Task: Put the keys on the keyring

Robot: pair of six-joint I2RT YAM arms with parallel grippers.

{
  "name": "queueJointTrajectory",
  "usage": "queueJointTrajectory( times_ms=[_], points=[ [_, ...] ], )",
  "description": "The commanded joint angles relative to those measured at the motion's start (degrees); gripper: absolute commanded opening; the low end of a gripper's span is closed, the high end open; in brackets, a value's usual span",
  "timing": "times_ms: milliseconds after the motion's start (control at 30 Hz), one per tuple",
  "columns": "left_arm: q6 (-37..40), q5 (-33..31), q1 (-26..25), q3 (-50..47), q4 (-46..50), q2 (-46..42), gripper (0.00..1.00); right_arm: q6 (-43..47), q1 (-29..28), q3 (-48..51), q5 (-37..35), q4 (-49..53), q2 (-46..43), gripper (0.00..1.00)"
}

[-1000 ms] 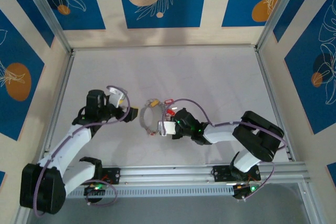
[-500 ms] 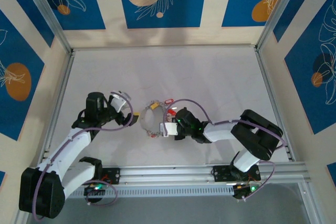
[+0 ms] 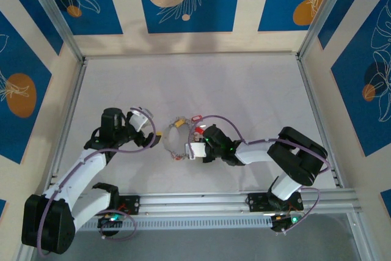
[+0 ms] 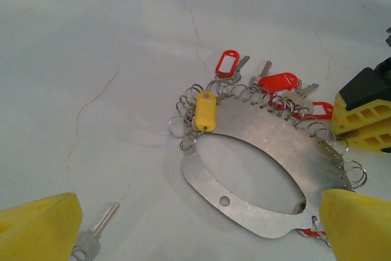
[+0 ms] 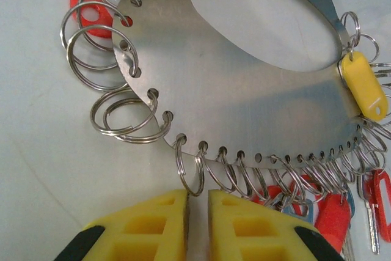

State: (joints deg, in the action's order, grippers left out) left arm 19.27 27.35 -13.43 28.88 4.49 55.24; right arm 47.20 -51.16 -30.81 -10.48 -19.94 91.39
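The keyring (image 4: pixel 269 169), one flat grey metal oval with a large oval opening, lies on the white table (image 3: pixel 244 84) near its front middle, between the two grippers. Holes along its rim carry many small split rings (image 5: pixel 132 134). The left wrist view shows four tagged keys (image 4: pixel 264 69) on the far rim: three red tags (image 4: pixel 278 81) and one yellow tag (image 4: pixel 206 111). One loose key (image 4: pixel 101 230), bare silver, lies apart beside a finger of the left gripper (image 4: pixel 200 209), whose jaws stand spread wide, holding nothing. The right gripper (image 5: pixel 197 209) sits at the ring's edge, its fingers drawn to a thin slit. One split ring is at their tips; whether it is pinched cannot be told. Broad tabletop stretches toward the back wall and side rails.
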Motion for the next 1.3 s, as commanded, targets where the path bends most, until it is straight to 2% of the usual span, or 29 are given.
queueJointTrajectory(
  times_ms=[0,267,433,600,900,1067,1267],
  points=[
    [0.80,-0.20,-0.65,0.56,0.24,-0.13,0.99,0.53,-1.20,-1.44,1.80,2.38,1.90,0.18],
    [0.51,-0.20,-0.64,0.20,-0.57,-0.15,1.00,1.39,-1.70,-2.19,0.55,1.04,3.87,0.17],
    [0.54,0.33,-0.64,0.07,-0.98,-0.30,1.00,1.52,-1.67,-2.12,-0.21,-1.18,4.54,0.09],
    [2.96,3.01,-0.81,0.15,-0.17,-1.31,0.99,0.06,-0.73,0.09,0.95,-4.09,1.22,0.02],
    [14.21,10.55,-4.70,4.88,4.30,1.09,0.84,-6.84,3.81,3.17,8.89,-7.97,-9.14,0.00],
    [15.72,10.11,-8.08,8.02,4.38,3.57,0.81,-11.92,6.77,4.01,15.76,-9.02,-14.78,0.00],
    [18.29,7.25,-14.83,11.07,3.90,6.89,0.75,-16.01,9.52,3.59,22.73,-8.59,-19.46,0.00]
  ],
)
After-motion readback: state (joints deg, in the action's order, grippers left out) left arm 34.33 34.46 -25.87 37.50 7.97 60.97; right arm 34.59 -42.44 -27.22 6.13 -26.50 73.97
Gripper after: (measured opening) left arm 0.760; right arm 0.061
